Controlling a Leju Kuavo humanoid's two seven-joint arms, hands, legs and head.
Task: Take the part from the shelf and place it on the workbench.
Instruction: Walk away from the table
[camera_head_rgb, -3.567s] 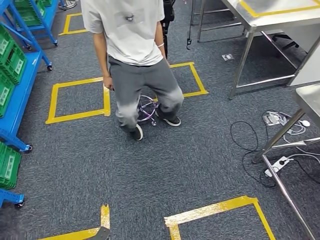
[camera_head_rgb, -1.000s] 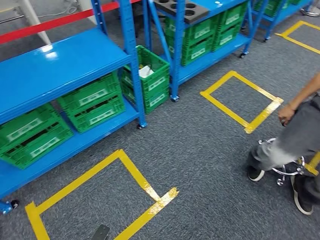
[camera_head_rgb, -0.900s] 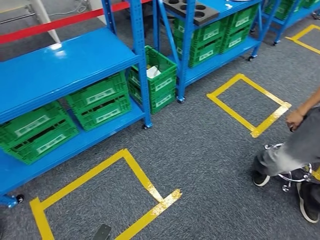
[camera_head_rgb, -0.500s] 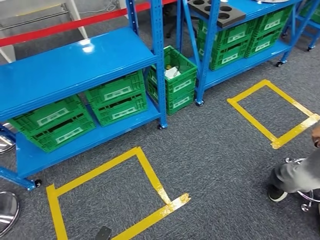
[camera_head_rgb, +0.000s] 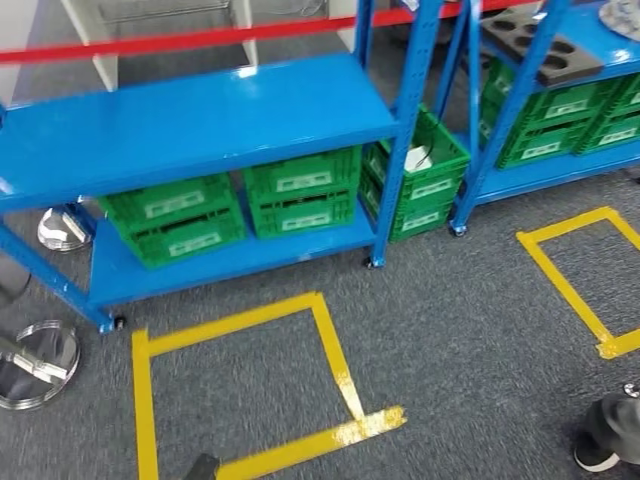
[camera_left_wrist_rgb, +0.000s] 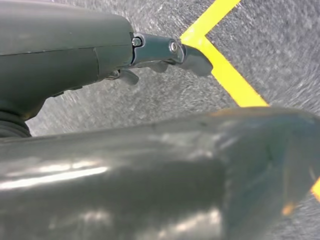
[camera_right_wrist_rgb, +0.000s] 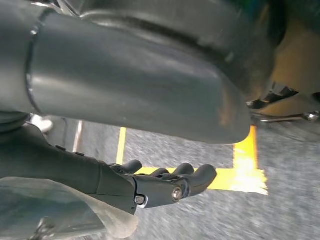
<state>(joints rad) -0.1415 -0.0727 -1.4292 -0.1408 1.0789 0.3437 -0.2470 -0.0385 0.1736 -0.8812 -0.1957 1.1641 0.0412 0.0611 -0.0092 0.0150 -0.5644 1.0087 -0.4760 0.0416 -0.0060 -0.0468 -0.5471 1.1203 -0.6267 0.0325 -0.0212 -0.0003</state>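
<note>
Robot has turned; blue shelf (camera_head_rgb: 204, 120) now ahead, person mostly gone right.
Left hand (camera_left_wrist_rgb: 166, 50) and right hand (camera_right_wrist_rgb: 166, 185) hang empty, fingers loosely extended. Part unidentified, maybe far-right shelf; fetch not yet begun.

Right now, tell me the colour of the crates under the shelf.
Green crates, clearest in the head view.

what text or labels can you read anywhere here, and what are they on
None can be read.
The green crates on the blue shelf carry pale label strips, too small and blurred to read.
The crates on the next shelf have the same strips, also illegible.
The yellow floor tape bears no writing.
</note>
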